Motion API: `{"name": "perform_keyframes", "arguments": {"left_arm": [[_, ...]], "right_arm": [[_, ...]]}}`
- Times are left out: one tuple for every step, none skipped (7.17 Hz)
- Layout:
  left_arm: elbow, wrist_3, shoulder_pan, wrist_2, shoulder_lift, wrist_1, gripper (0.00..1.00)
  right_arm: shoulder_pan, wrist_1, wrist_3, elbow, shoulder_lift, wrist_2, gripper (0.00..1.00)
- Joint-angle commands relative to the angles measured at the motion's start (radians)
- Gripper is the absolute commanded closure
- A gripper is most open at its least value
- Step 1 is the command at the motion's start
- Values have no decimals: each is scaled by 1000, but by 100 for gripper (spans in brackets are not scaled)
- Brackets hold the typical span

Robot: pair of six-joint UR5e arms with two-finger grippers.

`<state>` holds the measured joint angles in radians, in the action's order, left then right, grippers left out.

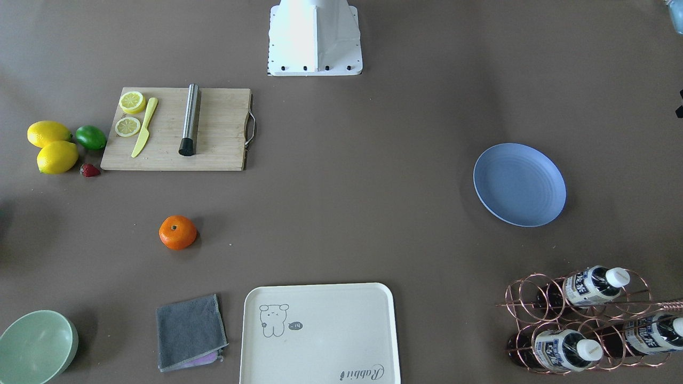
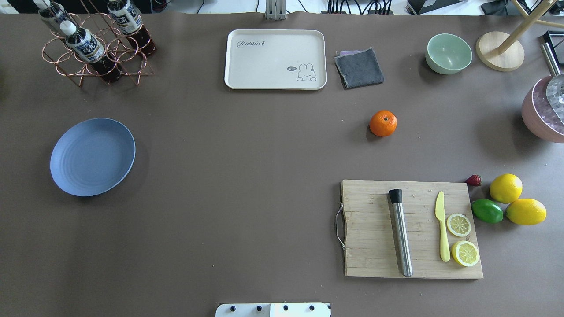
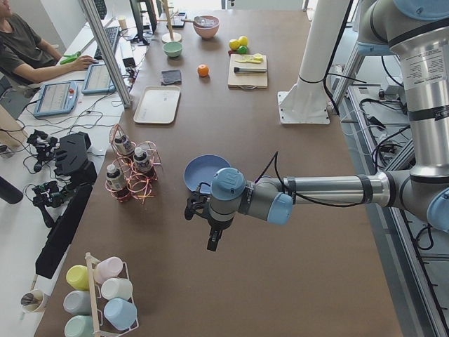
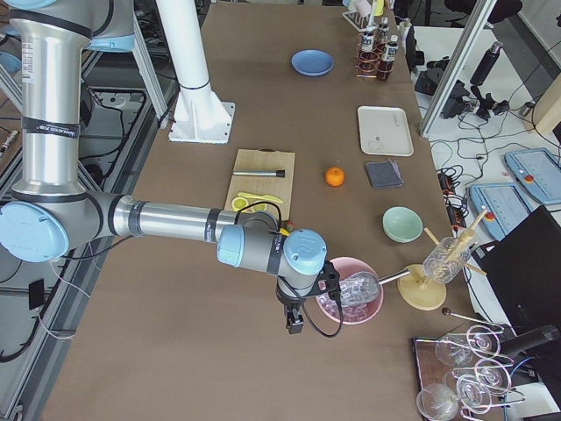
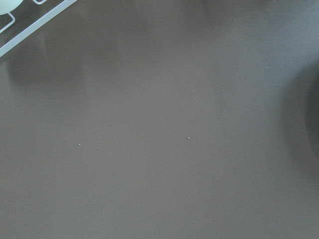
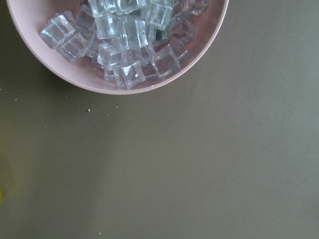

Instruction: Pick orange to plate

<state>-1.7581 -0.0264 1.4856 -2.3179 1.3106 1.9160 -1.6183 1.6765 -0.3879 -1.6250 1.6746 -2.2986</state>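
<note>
The orange rests alone on the brown table, between the grey cloth and the cutting board; it also shows as the orange. The blue plate lies bare far across the table, on my left side. Neither gripper shows in the overhead or front views. My left gripper hangs over the table end just past the plate. My right gripper hangs at the opposite end beside a pink bowl, far from the orange. I cannot tell whether either is open or shut.
A cutting board carries a steel rod, a yellow knife and lemon slices. Lemons, a lime and a strawberry lie beside it. A cream tray, grey cloth, green bowl, bottle rack and pink bowl of ice ring the table.
</note>
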Motion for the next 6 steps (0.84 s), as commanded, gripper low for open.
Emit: {"name": "perform_keyframes", "arguments": {"left_arm": [[-6, -3, -7, -6, -2, 3, 2], [-7, -1, -7, -6, -2, 5, 3], [-7, -4, -7, -5, -5, 5, 3], [-7, -13, -7, -6, 8, 8, 3], [-1, -105, -21, -5, 68, 14, 2], [2, -154, -84, -4, 88, 38, 2]], "right_arm": [[0, 2, 7, 2, -1, -5, 0], [0, 0, -2, 4, 7, 1, 0], [0, 0, -3, 5, 7, 1, 0], [0, -1, 0, 2, 8, 1, 0], [0, -6, 4, -3, 5, -5, 0], [0, -6, 6, -1, 8, -27, 0]]}}
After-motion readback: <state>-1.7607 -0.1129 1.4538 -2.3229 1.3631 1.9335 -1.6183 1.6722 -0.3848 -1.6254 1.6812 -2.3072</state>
